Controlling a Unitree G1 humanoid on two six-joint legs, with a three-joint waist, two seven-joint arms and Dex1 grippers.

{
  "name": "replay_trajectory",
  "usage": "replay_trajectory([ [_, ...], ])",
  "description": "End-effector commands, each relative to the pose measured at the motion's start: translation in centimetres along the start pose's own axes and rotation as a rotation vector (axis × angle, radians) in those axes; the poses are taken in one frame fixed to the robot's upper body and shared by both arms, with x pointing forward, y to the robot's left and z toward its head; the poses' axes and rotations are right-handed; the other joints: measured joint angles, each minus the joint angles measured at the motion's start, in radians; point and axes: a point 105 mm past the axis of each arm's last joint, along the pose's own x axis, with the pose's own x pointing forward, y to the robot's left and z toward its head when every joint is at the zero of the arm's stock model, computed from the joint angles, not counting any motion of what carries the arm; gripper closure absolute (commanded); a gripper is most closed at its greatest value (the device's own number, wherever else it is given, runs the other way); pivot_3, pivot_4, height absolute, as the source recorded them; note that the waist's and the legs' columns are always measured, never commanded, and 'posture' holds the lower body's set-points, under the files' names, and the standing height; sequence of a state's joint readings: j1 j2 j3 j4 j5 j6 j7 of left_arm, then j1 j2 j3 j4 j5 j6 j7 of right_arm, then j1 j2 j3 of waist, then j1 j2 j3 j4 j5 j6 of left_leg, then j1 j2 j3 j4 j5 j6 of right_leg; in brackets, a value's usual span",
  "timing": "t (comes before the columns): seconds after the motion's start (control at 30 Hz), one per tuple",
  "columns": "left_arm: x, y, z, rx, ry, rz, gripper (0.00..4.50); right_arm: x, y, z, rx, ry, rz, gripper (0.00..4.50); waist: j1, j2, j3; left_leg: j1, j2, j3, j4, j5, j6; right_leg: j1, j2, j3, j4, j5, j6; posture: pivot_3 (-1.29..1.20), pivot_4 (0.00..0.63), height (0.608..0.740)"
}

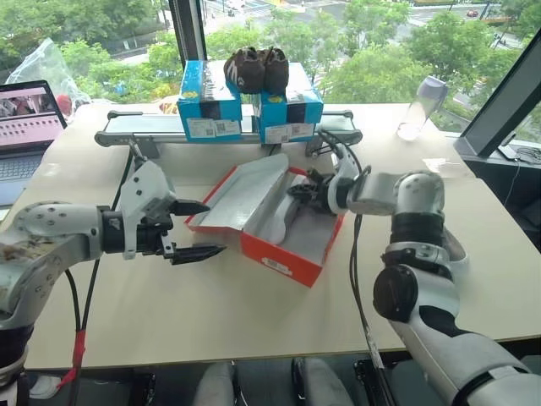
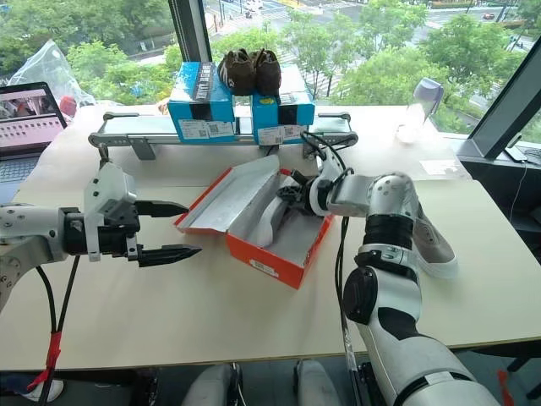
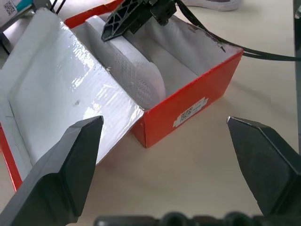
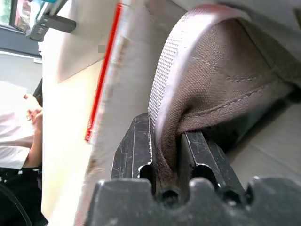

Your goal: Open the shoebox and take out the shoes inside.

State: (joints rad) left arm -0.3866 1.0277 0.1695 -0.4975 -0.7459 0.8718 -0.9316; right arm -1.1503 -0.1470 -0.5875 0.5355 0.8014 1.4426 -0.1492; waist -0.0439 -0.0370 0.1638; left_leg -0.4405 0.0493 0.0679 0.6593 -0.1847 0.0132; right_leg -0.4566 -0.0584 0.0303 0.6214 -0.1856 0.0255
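Right wrist view gives you the clearest read: your right claw (image 4: 167,188) is clamped on the fabric heel edge of a grey-taupe shoe (image 4: 225,84), both fingers pinching it. From the head cameras, that shoe (image 2: 272,218) sits inside the red shoebox (image 1: 283,254), which rests at the middle of the counter (image 1: 254,321) with its lid (image 1: 245,193) hinged back toward your left. The other grey shoe (image 2: 433,245) lies on the counter beside your right arm. Your left claw (image 1: 193,230) hovers spread wide, just beside the lid, holding nothing.
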Motion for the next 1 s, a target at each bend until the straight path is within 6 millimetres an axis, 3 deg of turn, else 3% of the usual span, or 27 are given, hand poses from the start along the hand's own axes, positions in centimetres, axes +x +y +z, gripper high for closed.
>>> replay_trajectory([
  [0.03,0.1,0.0,0.6,0.042,-0.014,-0.006,0.00,-2.2,3.7,1.9,-0.058,-0.055,0.106,4.30,0.000,0.000,0.000,0.000,0.000,0.000,0.000,0.000,0.000,0.000,0.000,0.000,-0.001,0.000,0.000,0.00,0.150,0.740],
  [0.27,0.4,0.0,1.1,0.050,-0.039,-0.031,0.00,-6.9,6.0,5.2,-0.150,-0.161,0.151,4.30,0.003,0.001,0.000,-0.004,0.000,0.000,-0.002,0.000,0.000,0.000,0.000,-0.001,-0.007,0.001,0.001,0.00,0.150,0.740],
  [0.4,0.1,0.3,2.2,0.052,-0.087,-0.038,0.00,-12.0,5.5,8.3,-0.274,-0.279,0.039,4.30,0.009,0.001,0.001,-0.007,-0.002,-0.001,-0.002,0.000,0.000,0.000,-0.001,-0.002,-0.011,0.002,0.002,0.00,0.150,0.740],
  [0.57,-0.2,0.6,3.6,0.059,-0.143,-0.044,0.00,-17.0,3.7,9.4,-0.481,-0.320,-0.195,4.30,0.010,0.002,0.002,-0.010,-0.003,-0.001,-0.003,-0.001,0.001,-0.002,-0.002,-0.001,-0.012,0.001,0.002,0.00,0.150,0.740],
  [0.67,-0.3,0.6,4.3,0.063,-0.173,-0.054,0.00,-18.2,2.6,8.8,-0.580,-0.276,-0.284,4.30,0.001,0.002,0.002,-0.007,-0.003,0.000,-0.006,-0.001,0.001,-0.002,-0.001,0.001,-0.012,0.000,0.001,0.00,0.150,0.740],
  [0.8,-0.3,0.5,5.4,0.068,-0.218,-0.064,0.00,-19.2,-0.4,7.9,-0.709,-0.191,-0.460,4.30,-0.001,0.002,0.002,-0.001,-0.003,0.002,-0.009,-0.001,0.001,-0.002,0.000,0.005,-0.010,-0.001,0.003,0.00,0.150,0.740],
  [1.0,-0.4,0.1,6.7,0.064,-0.281,-0.087,0.00,-18.8,-4.8,6.0,-0.789,-0.029,-0.609,4.30,0.001,0.002,0.003,0.000,-0.003,0.005,-0.008,-0.001,0.001,-0.002,0.000,0.010,-0.010,0.000,0.005,0.00,0.150,0.740],
])
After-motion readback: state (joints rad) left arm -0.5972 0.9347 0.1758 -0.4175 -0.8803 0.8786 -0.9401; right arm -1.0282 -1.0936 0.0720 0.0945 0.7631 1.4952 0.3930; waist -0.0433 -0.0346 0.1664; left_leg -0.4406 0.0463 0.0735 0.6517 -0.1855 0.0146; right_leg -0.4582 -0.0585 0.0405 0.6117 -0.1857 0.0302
